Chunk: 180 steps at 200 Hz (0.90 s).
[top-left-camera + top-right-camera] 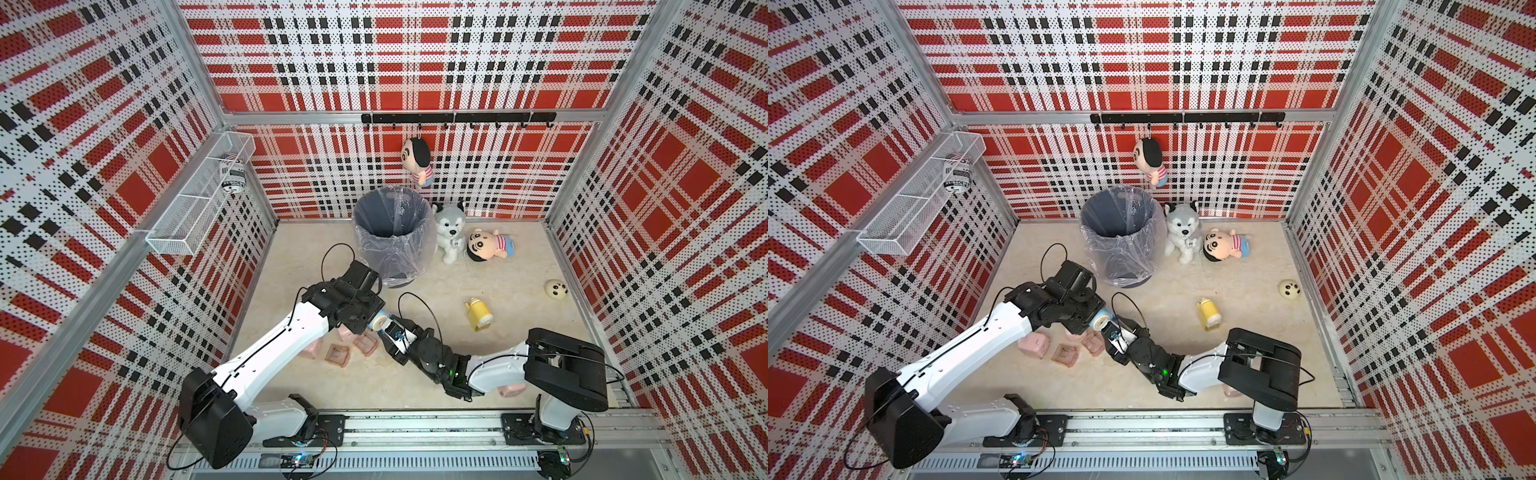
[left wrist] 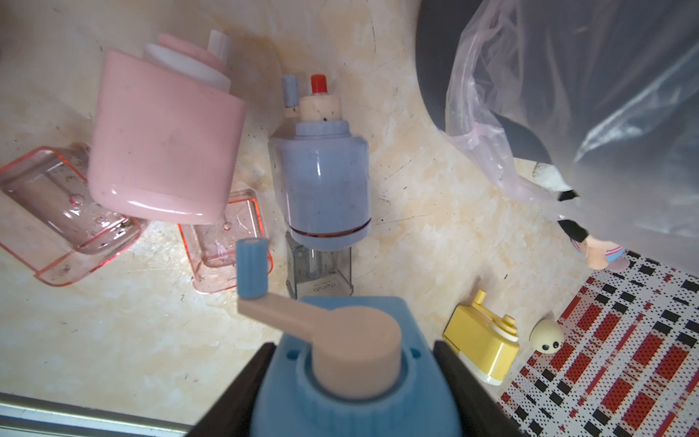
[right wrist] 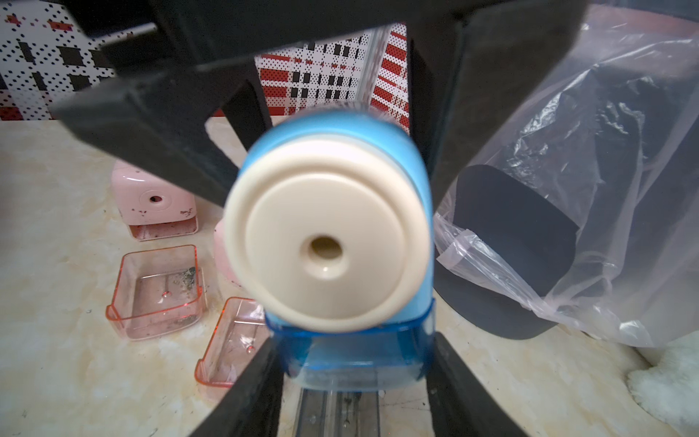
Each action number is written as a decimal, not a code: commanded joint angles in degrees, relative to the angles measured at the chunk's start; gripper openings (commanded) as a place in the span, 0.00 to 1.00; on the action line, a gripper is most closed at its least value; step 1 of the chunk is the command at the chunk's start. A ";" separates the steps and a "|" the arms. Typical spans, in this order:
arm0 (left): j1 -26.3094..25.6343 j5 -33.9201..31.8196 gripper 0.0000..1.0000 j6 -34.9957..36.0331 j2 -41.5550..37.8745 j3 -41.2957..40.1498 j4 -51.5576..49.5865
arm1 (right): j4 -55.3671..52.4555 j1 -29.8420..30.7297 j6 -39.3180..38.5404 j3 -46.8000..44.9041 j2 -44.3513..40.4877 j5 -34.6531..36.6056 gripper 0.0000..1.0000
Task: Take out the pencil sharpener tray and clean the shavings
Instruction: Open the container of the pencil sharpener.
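Note:
A blue pencil sharpener with a cream crank hangs above the table, and my left gripper is shut on its body from both sides. Its cream front face looks straight into the right wrist view. Below that face the translucent blue tray sits in the sharpener's base. My right gripper is shut on the tray's two sides. In both top views the sharpener shows between the left gripper and the right gripper, just in front of the bin.
The grey bin with a clear liner stands close behind. Two pink sharpeners and two pink trays lie on the table below, beside a grey-blue sharpener. A yellow sharpener and plush toys lie right.

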 commanded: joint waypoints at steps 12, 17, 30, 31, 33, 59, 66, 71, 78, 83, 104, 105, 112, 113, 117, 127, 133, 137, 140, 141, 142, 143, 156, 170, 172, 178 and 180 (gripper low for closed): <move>0.71 -5.94 0.47 0.29 -1.21 -0.31 0.48 | 0.85 0.89 -0.16 -0.13 -1.05 2.58 0.55; 0.75 -5.97 0.47 0.29 -1.25 -0.32 0.48 | 0.88 0.93 -0.06 -0.13 -1.18 2.26 0.55; 0.70 -5.98 0.46 0.29 -1.32 -0.31 0.46 | 1.34 0.92 0.25 -0.39 -1.44 1.27 0.56; 0.73 -5.99 0.47 0.29 -1.38 -0.31 0.51 | 1.37 0.95 0.28 -0.44 -1.49 1.25 0.56; 0.75 -5.97 0.47 0.29 -1.35 -0.32 0.47 | 1.47 0.97 0.30 -0.51 -1.52 1.18 0.56; 0.75 -5.97 0.46 0.29 -1.52 -0.40 0.46 | 2.62 0.98 0.30 -1.27 -1.86 0.14 0.56; 0.75 -6.06 0.46 0.26 -1.52 -0.37 0.52 | 2.72 1.00 0.17 -1.36 -1.97 0.06 0.56; 0.73 -6.08 0.46 0.29 -1.47 -0.33 0.49 | 2.70 1.02 0.06 -1.36 -1.97 0.16 0.56; 0.75 -5.95 0.47 0.29 -1.49 -0.37 0.53 | 2.75 1.06 -0.14 -1.28 -1.88 0.64 0.56; 0.75 -5.95 0.46 0.29 -1.49 -0.39 0.47 | 2.77 1.11 -0.27 -1.20 -1.73 1.04 0.56; 0.75 -5.92 0.46 0.37 -1.51 -0.29 0.47 | 2.65 1.15 -0.63 -0.72 -1.24 2.41 0.56; 0.75 -5.92 0.46 0.37 -1.52 -0.26 0.47 | 2.60 1.15 -0.65 -0.64 -1.21 2.52 0.56; 0.75 -5.91 0.46 0.37 -1.50 -0.27 0.53 | 2.05 1.15 -0.67 -0.12 -0.94 2.92 0.56; 0.75 -5.91 0.46 0.37 -1.46 -0.25 0.50 | 1.95 1.15 -0.80 -0.08 -0.94 2.95 0.56; 0.75 -5.91 0.46 0.37 -1.51 -0.24 0.47 | 1.82 1.17 -0.77 0.16 -0.78 3.13 0.56; 0.75 -5.91 0.46 0.37 -1.60 -0.32 0.51 | 1.16 1.15 -0.91 1.06 -0.29 3.91 0.59; 0.75 -5.76 0.46 0.33 -1.60 -0.24 0.46 | 0.45 1.15 -0.93 1.63 -0.07 4.04 0.61; 0.75 -5.71 0.46 0.37 -1.60 -0.21 0.46 | 0.20 1.15 -0.93 1.98 0.15 4.28 0.63; 0.75 -5.73 0.46 0.37 -1.60 -0.23 0.50 | 0.03 1.15 -0.93 2.24 0.26 4.32 0.65; 0.75 -5.73 0.46 0.37 -1.60 -0.19 0.48 | -0.03 1.15 -0.93 2.33 0.29 4.35 0.65; 0.75 -5.73 0.46 0.37 -1.60 -0.21 0.47 | -0.14 1.15 -0.93 2.42 0.34 4.41 0.66; 0.75 -5.69 0.46 0.42 -1.60 -0.22 0.47 | -0.25 1.15 -0.93 2.51 0.42 4.40 0.66; 0.73 -5.52 0.46 0.46 -1.50 -0.12 0.49 | -1.70 1.15 -1.02 3.83 1.00 4.80 0.73; 0.71 -5.47 0.46 0.55 -1.57 -0.08 0.47 | -2.01 1.15 -1.11 4.64 1.69 5.21 0.81; 0.74 -5.47 0.46 0.55 -1.53 -0.08 0.53 | -2.08 1.15 -1.11 4.80 1.76 5.27 0.81; 0.74 -5.42 0.46 0.59 -1.55 -0.05 0.53 | -2.42 1.15 -1.11 5.16 2.04 5.43 0.83; 0.75 -5.44 0.46 0.63 -1.57 -0.01 0.50 | -2.56 1.15 -1.11 5.33 2.13 5.44 0.84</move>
